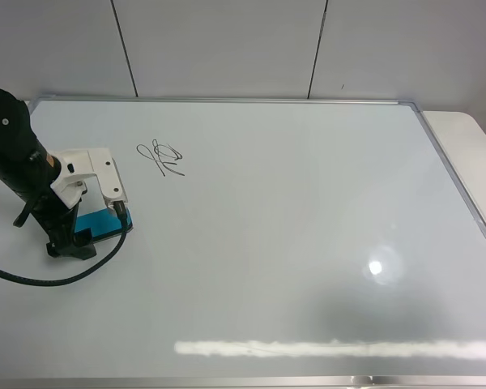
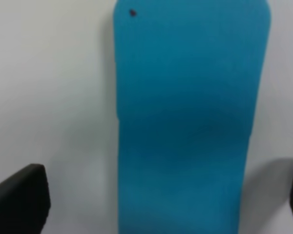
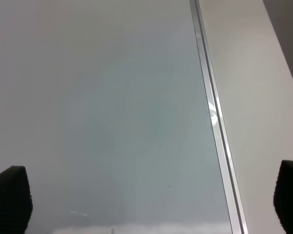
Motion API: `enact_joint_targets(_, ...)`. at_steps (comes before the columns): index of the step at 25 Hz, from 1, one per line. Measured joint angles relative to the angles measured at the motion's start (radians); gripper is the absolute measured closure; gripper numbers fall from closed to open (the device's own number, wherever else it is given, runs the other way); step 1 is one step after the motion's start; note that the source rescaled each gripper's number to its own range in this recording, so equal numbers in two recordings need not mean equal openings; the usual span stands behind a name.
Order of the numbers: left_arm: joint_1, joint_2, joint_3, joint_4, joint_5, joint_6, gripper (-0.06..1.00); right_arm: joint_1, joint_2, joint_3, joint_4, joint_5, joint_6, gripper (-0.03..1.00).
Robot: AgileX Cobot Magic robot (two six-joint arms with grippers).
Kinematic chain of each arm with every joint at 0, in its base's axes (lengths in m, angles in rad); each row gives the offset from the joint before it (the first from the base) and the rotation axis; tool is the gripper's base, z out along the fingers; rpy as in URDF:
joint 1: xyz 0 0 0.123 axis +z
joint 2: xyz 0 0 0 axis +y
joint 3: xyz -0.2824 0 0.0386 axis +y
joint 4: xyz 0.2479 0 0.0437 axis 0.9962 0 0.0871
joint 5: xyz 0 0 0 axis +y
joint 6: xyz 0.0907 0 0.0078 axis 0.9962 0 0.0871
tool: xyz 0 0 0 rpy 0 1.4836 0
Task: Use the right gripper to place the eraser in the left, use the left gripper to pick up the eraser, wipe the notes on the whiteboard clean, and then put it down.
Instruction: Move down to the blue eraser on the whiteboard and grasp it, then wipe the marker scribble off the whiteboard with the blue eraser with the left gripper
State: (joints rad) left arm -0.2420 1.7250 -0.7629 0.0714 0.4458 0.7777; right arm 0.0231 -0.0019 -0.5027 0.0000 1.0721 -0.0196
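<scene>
Left gripper (image 2: 158,204) fingers spread astride eraser (image 2: 190,117), not touching, seen only from wrist, notes (image 1: 162,158) visible overhead alone, right gripper (image 3: 146,200) parted near frame (image 3: 212,112) of whiteboard (image 3: 112,97), open board between.

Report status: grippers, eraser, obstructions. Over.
Left gripper open, jaws straddling eraser, not gripped. Right gripper open, empty. Notes unwiped on whiteboard; no obstruction seen.

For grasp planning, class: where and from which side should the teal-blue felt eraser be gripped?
Grip the teal-blue felt eraser across its two long sides, straight down from above: it lies flat on the glossy whiteboard, narrower than the gap of the open left gripper.
</scene>
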Motion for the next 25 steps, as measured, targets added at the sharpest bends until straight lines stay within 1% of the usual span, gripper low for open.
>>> enact_joint_targets(8, 0.0, 0.0, 0.0, 0.0, 0.002, -0.001, -0.06, 0.0, 0.0, 0.0, 0.0, 0.0, 0.0, -0.03)
enact_joint_targets(9, 0.0, 0.0, 0.0, 0.0, 0.002, -0.003, -0.03, 0.0, 0.0, 0.0, 0.0, 0.0, 0.0, -0.03)
enact_joint_targets(10, 0.0, 0.0, 0.0, 0.0, 0.002, -0.004, 0.03, 0.0, 0.0, 0.0, 0.0, 0.0, 0.0, -0.03)
enact_joint_targets(11, 0.0, 0.0, 0.0, 0.0, 0.003, -0.004, 0.17, 0.0, 0.0, 0.0, 0.0, 0.0, 0.0, -0.03)
enact_joint_targets(12, 0.0, 0.0, 0.0, -0.001, 0.003, -0.005, 0.38, 0.0, 0.0, 0.0, 0.0, 0.0, 0.0, -0.03)
enact_joint_targets(13, 0.0, 0.0, 0.0, -0.002, 0.003, -0.007, 0.61, 0.0, 0.0, 0.0, 0.0, 0.0, 0.0, -0.03)
enact_joint_targets(14, 0.0, 0.0, -0.001, -0.007, 0.007, -0.007, 0.9, 0.0, 0.0, 0.0, 0.0, 0.0, 0.0, -0.03)
enact_joint_targets(15, 0.0, 0.0, 0.0, -0.011, 0.008, -0.007, 0.94, 0.0, 0.0, 0.0, 0.0, 0.0, 0.0, -0.03)
enact_joint_targets(17, 0.0, 0.0, -0.002, -0.016, 0.01, -0.009, 0.91, 0.0, 0.0, 0.0, 0.0, 0.0, 0.0, -0.03)
enact_joint_targets(25, 0.0, 0.0, -0.006, -0.029, 0.017, -0.015, 0.91, 0.0, 0.0, 0.0, 0.0, 0.0, 0.0, -0.03)
